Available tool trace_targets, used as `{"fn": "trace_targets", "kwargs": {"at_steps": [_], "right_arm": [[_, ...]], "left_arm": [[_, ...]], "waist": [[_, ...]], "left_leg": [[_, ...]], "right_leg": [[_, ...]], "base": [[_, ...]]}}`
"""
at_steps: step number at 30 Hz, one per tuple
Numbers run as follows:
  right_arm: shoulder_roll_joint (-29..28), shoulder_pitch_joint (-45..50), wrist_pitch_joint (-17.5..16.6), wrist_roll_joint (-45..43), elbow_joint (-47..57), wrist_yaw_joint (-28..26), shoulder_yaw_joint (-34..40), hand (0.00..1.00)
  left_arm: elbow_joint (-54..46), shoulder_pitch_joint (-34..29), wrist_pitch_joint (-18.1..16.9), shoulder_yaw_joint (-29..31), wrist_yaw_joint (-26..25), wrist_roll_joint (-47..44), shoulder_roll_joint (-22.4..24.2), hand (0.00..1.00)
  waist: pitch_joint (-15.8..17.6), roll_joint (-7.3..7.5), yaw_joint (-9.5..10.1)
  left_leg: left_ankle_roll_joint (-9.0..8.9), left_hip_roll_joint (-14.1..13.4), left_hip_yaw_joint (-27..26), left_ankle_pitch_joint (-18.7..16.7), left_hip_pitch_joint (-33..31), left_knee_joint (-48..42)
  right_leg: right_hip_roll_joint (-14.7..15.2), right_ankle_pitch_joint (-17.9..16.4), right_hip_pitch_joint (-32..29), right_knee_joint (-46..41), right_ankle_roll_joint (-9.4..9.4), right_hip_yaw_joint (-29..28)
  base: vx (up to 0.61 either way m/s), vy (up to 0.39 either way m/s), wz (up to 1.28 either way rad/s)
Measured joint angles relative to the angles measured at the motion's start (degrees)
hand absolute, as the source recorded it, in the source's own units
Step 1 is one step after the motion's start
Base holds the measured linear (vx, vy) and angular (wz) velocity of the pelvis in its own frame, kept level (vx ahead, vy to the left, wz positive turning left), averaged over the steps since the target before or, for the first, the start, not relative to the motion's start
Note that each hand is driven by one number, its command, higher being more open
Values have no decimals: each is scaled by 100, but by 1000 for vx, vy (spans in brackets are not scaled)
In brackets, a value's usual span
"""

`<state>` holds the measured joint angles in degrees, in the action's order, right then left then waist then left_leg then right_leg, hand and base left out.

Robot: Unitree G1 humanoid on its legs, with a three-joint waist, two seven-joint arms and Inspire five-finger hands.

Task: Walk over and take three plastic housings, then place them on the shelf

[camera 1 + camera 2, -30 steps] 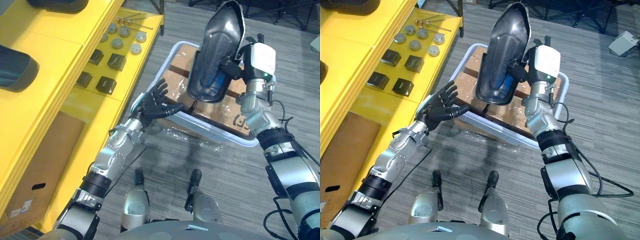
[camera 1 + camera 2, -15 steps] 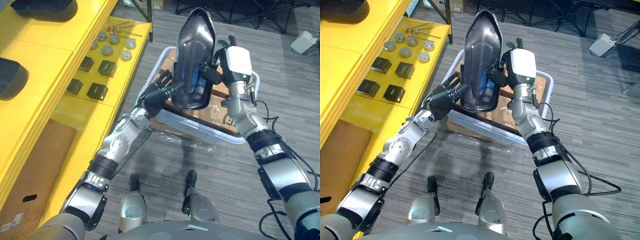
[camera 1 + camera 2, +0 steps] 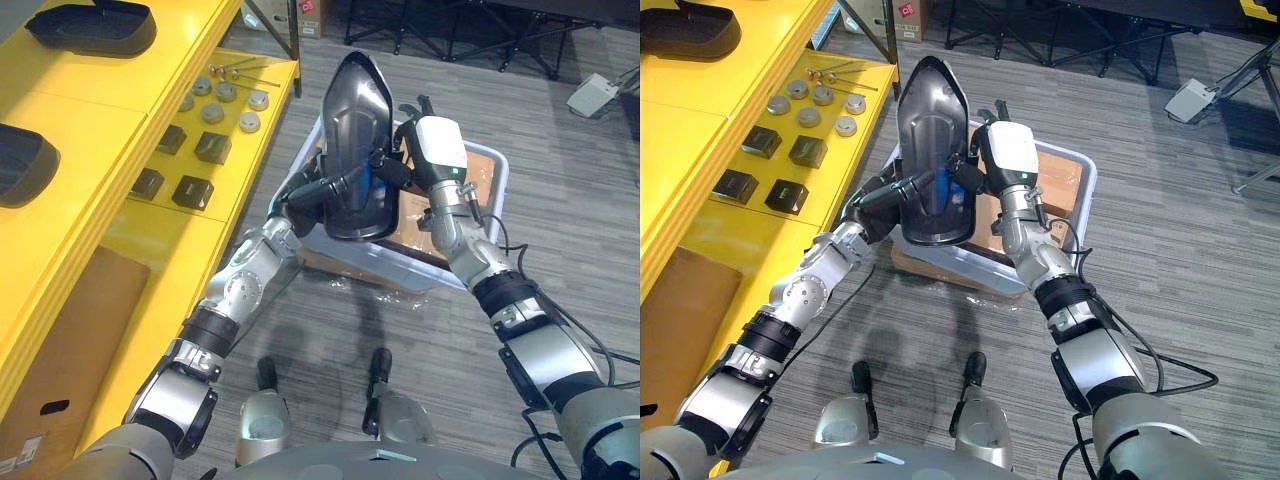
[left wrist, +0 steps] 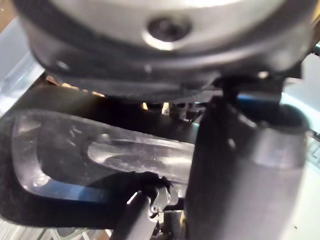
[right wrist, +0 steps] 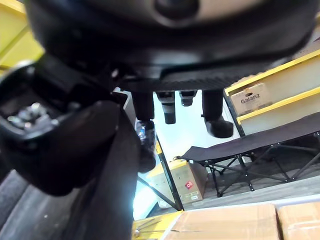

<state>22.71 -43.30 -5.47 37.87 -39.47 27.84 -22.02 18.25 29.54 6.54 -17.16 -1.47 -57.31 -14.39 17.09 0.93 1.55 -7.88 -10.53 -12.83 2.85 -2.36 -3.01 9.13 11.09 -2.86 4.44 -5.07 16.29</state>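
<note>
A glossy black plastic housing [image 3: 352, 140] stands upright in the air over the bin. My right hand [image 3: 392, 170] is shut on its right edge, and the housing's dark wall [image 5: 100, 190] shows beside the thumb in the right wrist view. My left hand [image 3: 878, 196] comes in from the lower left and rests open against the housing's lower left edge, one finger lying across its face. The left wrist view has the shiny housing [image 4: 100, 155] just past the thumb [image 4: 240, 190]. Two more black housings [image 3: 95, 25] [image 3: 22, 160] lie on the yellow shelf [image 3: 120, 110].
A pale plastic bin [image 3: 395, 268] with cardboard boxes [image 3: 1060, 185] inside stands on the grey floor below the hands. A lower shelf level carries dark blocks [image 3: 192, 190] and metal discs [image 3: 215, 95]. A flat cardboard box [image 3: 70, 330] lies under the shelf.
The camera has shifted. My left hand has risen from below the housing and come against its lower left edge. The right hand has kept hold and brought the housing nearer the shelf.
</note>
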Motion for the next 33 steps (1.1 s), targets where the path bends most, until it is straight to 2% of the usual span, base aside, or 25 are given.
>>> {"fn": "trace_targets", "kwargs": {"at_steps": [8,12,19,21,22,29,31,33], "right_arm": [[-84,239,-72,-8,449,0,-157,0],[-171,465,-112,-13,818,4,-222,0],[-220,590,-110,-243,829,12,-176,0],[-222,602,-111,-259,844,23,-172,0],[-221,606,-111,-267,852,32,-171,100],[-337,944,-129,-734,1299,212,-99,100],[-389,1226,-290,-1206,1733,248,-37,100],[-518,1557,-437,-1462,2107,187,7,100]], "left_arm": [[257,40,-5,-15,-102,180,6,0],[530,38,-14,-19,-240,248,6,0],[548,37,-66,-102,-239,385,3,0],[594,29,-222,-175,-239,382,7,0],[601,18,-309,-216,-239,382,7,0],[433,-383,-764,-96,-230,366,251,0],[-60,-712,-791,118,-365,457,293,0],[-448,-1007,-905,380,-516,989,391,0]], "waist": [[-67,36,11],[-235,65,5],[-382,111,-9],[-404,125,-7],[-413,128,-7],[-542,149,-10],[-566,178,2],[-629,186,-4]], "left_leg": [[-14,-1,-16,-13,119,-5],[-19,-11,-85,-16,193,30],[-31,-3,-117,14,316,158],[-41,-2,-125,48,362,244],[-46,-4,-127,65,383,285],[-52,2,-169,90,505,418],[-52,1,-175,90,508,418],[-52,-2,-183,90,508,418]], "right_leg": [[-4,6,98,11,9,-40],[-13,5,106,15,8,-90],[-16,-3,149,45,7,-96],[-25,-18,150,46,18,-93],[-32,-22,151,46,22,-90],[-40,-23,193,47,21,-73],[-40,-23,193,48,21,-66],[-46,-28,188,48,15,-44]], "base": [[-2,2,-1],[-2,1,-8],[-2,2,-2],[0,0,0],[0,0,0],[0,0,0],[0,0,0],[0,0,0]]}}
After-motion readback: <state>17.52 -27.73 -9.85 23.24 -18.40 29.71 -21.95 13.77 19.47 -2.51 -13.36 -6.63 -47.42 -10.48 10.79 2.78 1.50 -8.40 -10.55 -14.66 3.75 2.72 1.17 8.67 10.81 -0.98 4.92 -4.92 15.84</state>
